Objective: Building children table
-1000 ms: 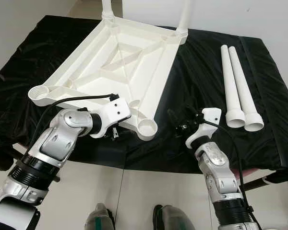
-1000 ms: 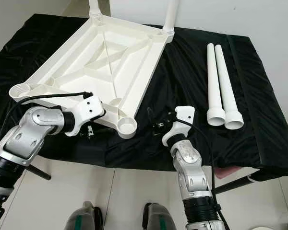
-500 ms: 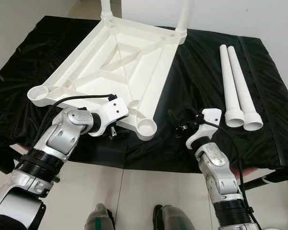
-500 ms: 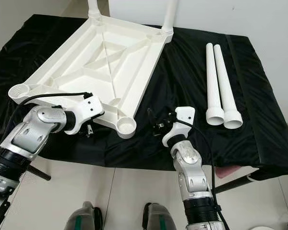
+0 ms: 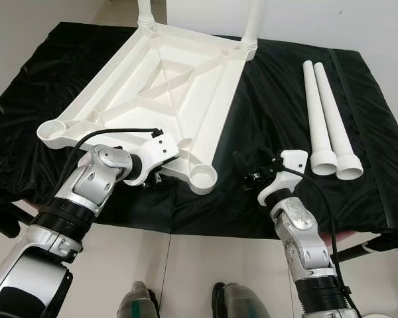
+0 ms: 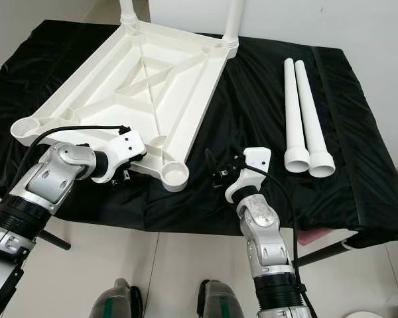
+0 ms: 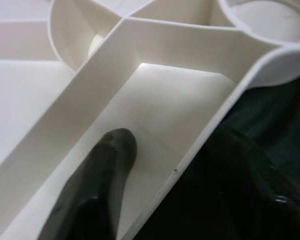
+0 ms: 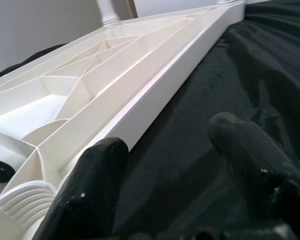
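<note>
On the black cloth [image 5: 278, 99] that covers the work surface lies the white plastic tabletop [image 5: 166, 86], turned underside up so its ribs and corner sockets face the camera. 2 of its far corners already carry upright white legs [image 5: 252, 20]; the 2 near corner sockets [image 5: 202, 175] stand open. At the near left, the left gripper [image 5: 151, 180] sits at the tabletop's near edge, between the 2 empty sockets. Its wrist view shows 1 black finger [image 7: 97, 185] lying inside a rib channel against the white floor and the other finger [image 7: 240, 200] outside the rim over the cloth, so the jaws straddle the edge wall; whether they actually pinch it cannot be told. Further right, the right gripper [image 5: 247, 169] hovers low over bare cloth just beside the near right socket, apart from the plastic. Its fingers [image 8: 90, 185] are spread wide with nothing between them, pointing along the tabletop's long side. At the far right, 2 loose white legs [image 5: 328, 119] lie side by side on the cloth, touching, flared ends toward the robot.
</note>
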Robot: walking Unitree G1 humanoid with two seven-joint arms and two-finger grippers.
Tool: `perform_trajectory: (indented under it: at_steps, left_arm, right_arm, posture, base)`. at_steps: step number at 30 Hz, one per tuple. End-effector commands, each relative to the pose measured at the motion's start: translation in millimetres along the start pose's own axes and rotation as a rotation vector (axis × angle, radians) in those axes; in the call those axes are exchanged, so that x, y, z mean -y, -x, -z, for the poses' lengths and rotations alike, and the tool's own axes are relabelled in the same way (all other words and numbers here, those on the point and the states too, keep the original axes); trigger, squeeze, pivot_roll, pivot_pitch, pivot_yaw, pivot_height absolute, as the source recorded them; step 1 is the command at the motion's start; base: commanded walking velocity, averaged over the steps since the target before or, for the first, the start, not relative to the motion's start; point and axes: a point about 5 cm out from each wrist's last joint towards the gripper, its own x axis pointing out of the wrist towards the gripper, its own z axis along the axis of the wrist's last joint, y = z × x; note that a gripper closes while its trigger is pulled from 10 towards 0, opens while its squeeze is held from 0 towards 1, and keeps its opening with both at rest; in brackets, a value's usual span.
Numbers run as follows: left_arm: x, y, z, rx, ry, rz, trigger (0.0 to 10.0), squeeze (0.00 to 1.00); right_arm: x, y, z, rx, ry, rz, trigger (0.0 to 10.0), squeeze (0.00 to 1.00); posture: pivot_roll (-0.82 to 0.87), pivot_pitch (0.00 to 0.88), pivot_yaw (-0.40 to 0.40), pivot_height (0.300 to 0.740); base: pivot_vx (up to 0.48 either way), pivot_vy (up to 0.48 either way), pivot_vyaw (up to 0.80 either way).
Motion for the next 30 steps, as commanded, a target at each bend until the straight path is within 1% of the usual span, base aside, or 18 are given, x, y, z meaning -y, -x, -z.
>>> perform_trajectory:
  at_steps: [1,7,13,17,18,20,21,24,27,28,30]
  left_arm:
    - [-2.7,3.2,6,-0.010,0.028,-0.078,0.0,0.00]
    - [0.7,4.3,4,0.000,0.024,-0.074,0.0,0.00]
    - [4.1,2.6,1,0.017,0.023,-0.067,0.0,0.00]
    - [9.0,-0.5,-4,0.041,0.020,-0.049,0.0,0.00]
    - [12.4,-3.2,-8,0.055,0.016,-0.043,9.6,0.00]
    - [12.4,-3.2,-8,0.055,0.016,-0.043,9.6,0.00]
    - [15.1,-5.9,-11,0.070,0.021,-0.042,10.0,0.00]
    - [21.1,-11.4,-20,0.109,0.012,-0.035,10.0,0.00]
    - [23.1,-12.9,-23,0.124,0.004,-0.032,10.0,0.00]
    - [23.9,-16.0,-30,0.150,0.002,-0.039,10.0,0.00]
    - [23.9,-17.0,-32,0.159,0.002,-0.043,10.0,0.00]
  right_arm:
    - [2.5,2.4,0,-0.006,0.004,0.014,10.0,0.00]
    - [0.9,1.0,0,-0.006,0.001,0.009,10.0,0.00]
    - [0.9,0.1,0,-0.005,0.002,0.006,10.0,0.00]
    - [1.4,-0.8,0,-0.005,0.003,0.006,10.0,0.00]
    - [1.5,-1.1,0,-0.004,0.003,0.007,10.0,0.00]
    - [1.5,-1.1,0,-0.004,0.003,0.007,10.0,0.00]
    - [1.5,-1.4,0,-0.004,0.003,0.007,10.0,0.00]
    - [1.0,-2.1,0,-0.002,0.001,0.007,10.0,0.00]
    - [0.8,-2.3,0,-0.002,0.001,0.007,10.0,0.00]
    - [0.2,-2.9,0,-0.001,-0.001,0.007,10.0,0.00]
    - [0.1,-3.1,-1,0.000,-0.001,0.007,10.0,0.00]
  posture:
    - [-0.08,0.094,0.018,0.740]
    - [-0.08,0.093,0.015,0.740]
    - [-0.08,0.093,0.011,0.740]
    - [-0.08,0.091,0.010,0.740]
    - [-0.08,0.090,0.010,0.740]
    - [-0.08,0.090,0.010,0.740]
    - [-0.08,0.089,0.009,0.740]
    - [-0.08,0.086,0.009,0.740]
    - [-0.08,0.086,0.009,0.740]
    - [-0.07,0.087,0.009,0.740]
    - [-0.07,0.087,0.009,0.740]
  base:
    - [0.000,0.000,0.00]
    - [0.000,0.000,0.00]
    - [0.000,0.000,0.00]
    - [0.000,0.000,0.00]
    - [0.000,0.000,0.00]
    - [0.000,0.000,0.00]
    - [0.000,0.000,0.00]
    - [0.000,0.000,0.00]
    - [0.000,0.000,0.00]
    - [0.000,0.000,0.00]
    - [0.000,0.000,0.00]
